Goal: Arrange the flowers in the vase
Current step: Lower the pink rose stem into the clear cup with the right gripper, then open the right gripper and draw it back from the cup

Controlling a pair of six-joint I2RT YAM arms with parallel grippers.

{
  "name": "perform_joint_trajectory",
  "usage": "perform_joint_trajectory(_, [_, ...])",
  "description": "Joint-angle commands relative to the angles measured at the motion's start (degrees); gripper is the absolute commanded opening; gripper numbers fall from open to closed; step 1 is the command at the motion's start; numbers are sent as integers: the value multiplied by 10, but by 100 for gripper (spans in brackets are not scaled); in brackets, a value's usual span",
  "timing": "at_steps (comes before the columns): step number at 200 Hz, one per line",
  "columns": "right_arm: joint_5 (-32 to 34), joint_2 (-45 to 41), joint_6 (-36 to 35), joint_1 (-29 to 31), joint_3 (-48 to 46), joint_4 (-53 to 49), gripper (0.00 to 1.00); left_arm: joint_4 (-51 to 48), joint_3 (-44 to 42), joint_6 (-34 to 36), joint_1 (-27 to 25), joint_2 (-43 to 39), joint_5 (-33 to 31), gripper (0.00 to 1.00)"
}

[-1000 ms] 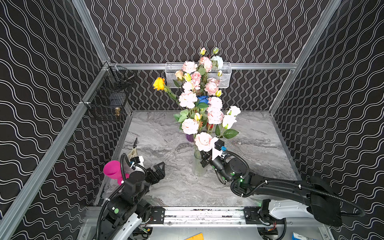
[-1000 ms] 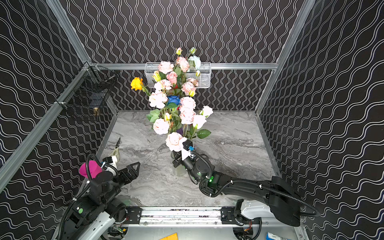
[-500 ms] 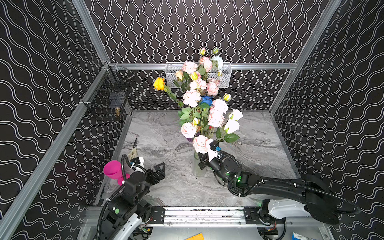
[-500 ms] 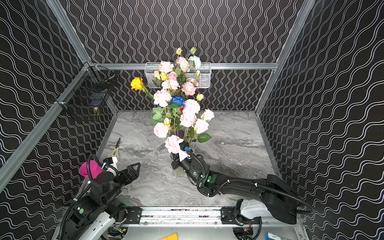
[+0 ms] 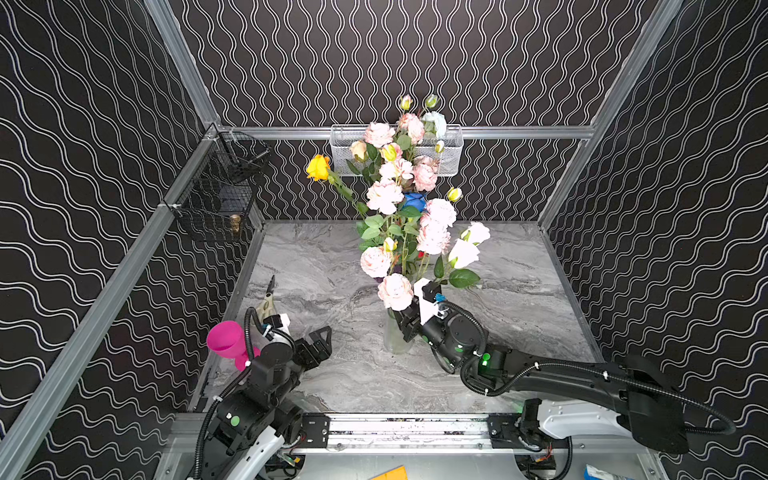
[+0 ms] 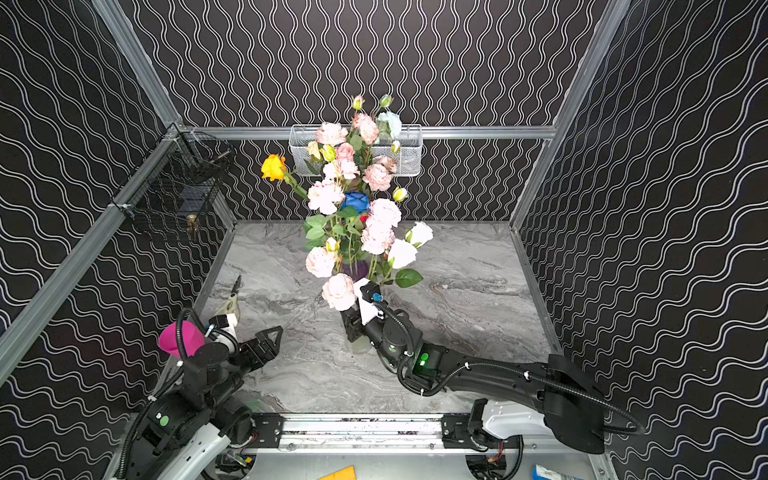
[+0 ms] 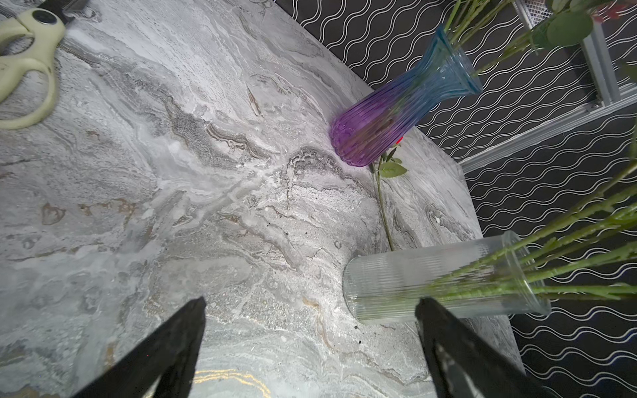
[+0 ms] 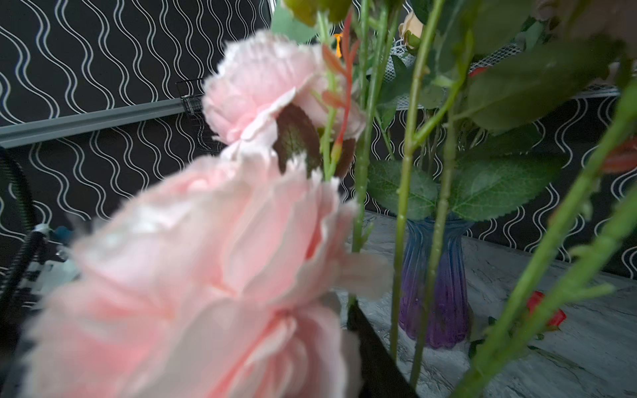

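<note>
The flowers (image 5: pixel 399 199) (image 6: pixel 353 203) stand as a tall bunch of pink, white, blue and yellow heads in two vases. The near vase is clear ribbed glass (image 5: pixel 392 338) (image 6: pixel 357 345) (image 7: pixel 431 279). Behind it stands a blue-purple vase (image 7: pixel 389 117) (image 8: pixel 437 275). My right gripper (image 5: pixel 406 322) (image 6: pixel 351 322) is at the clear vase's mouth, among the stems. One black finger (image 8: pixel 375 355) shows off-centre; a pale pink head (image 8: pixel 206 262) hides the other. A red rose (image 8: pixel 548 313) lies on the table behind the purple vase. My left gripper (image 5: pixel 320 338) (image 6: pixel 270 338) (image 7: pixel 310 303) is open and empty, left of the clear vase.
A magenta cup (image 5: pixel 226 338) and pale green scissors (image 5: pixel 266 305) (image 7: pixel 27 58) sit at the table's left edge. A black wire basket (image 5: pixel 220 195) hangs on the left wall and a white mesh basket (image 5: pixel 451 160) on the back wall.
The right gripper's jaws have parted at the clear vase's mouth. The flower heads above it have swayed and settled a little lower. The left arm has not moved.
</note>
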Motion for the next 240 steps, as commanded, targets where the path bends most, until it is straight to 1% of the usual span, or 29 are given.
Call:
perform_joint_trajectory(1, [10,-23,3,17,17,-63,48,28,4,-8,0,5,6,98])
perform_joint_trajectory(17, [10,-46,-3,38,23,-116,52,40,4,-8,1,12,11,98])
perform_joint_trajectory(36, [61,-71,1,64,17,-165,56,54,8,-8,1,26,17,99])
perform_joint_trajectory(54, [87,-98,15,73,12,-210,57,68,11,-8,1,40,25,98])
perform_joint_trajectory(109, [121,-185,56,99,23,-373,57,118,10,-15,1,78,53,98])
perform_joint_trajectory(136, [143,-214,68,103,18,-433,53,129,18,-12,1,89,53,98])
perform_joint_trajectory(158, [151,-248,88,103,-3,-453,48,131,26,-5,0,97,53,99])
perform_joint_trajectory(169, [159,-261,106,102,-17,-459,47,131,29,-4,2,101,52,98])
perform_joint_trajectory(183, [188,-273,129,103,-35,-465,41,129,32,0,0,105,52,98])
perform_joint_trajectory(207, [214,-282,169,99,-60,-481,36,123,39,7,1,112,53,99])
perform_joint_trajectory(221, [204,-284,186,83,-78,-481,34,124,41,10,1,115,53,98])
perform_joint_trajectory(240, [152,-287,201,41,-98,-472,32,131,39,10,1,117,55,99])
